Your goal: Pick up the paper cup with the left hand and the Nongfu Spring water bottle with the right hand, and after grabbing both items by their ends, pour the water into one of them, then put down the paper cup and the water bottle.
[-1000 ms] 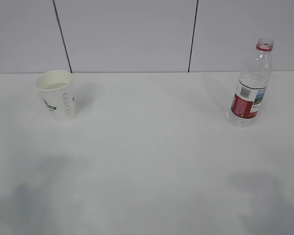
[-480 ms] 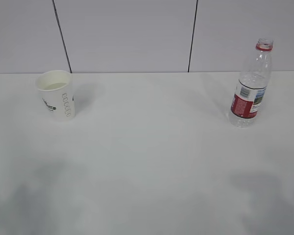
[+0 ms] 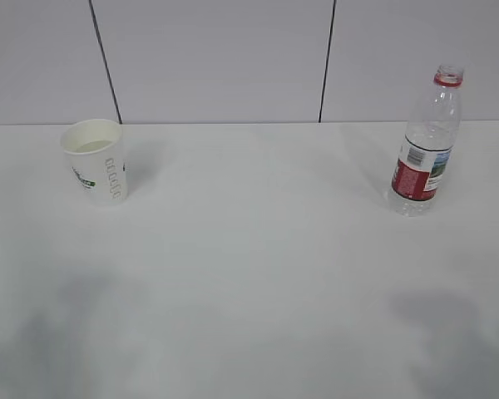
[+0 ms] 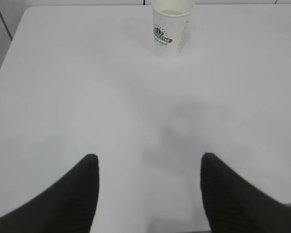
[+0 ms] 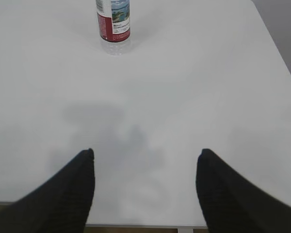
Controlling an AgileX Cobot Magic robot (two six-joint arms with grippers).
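In the exterior view, the paper cup (image 3: 96, 161) stood upright at the far left of the white tabletop (image 3: 249, 266), with pale water (image 3: 92, 145) visible inside its rim. The Nongfu Spring water bottle (image 3: 427, 143) stood upright and capless at the far right, well apart from the cup. Neither arm showed here; only soft grey shadows lay on the near part of the tabletop.

In the left wrist view, the left tool (image 4: 149, 162) hung near the tabletop's near edge, its two black fingers (image 4: 82, 189) spread wide with nothing between them. The cup stood far ahead, slightly right of the gap.

In the right wrist view, the right tool (image 5: 145, 158) likewise stood wide and empty at the near edge. The bottle's labelled lower half stood far ahead, left of centre, its top cut off by the frame.
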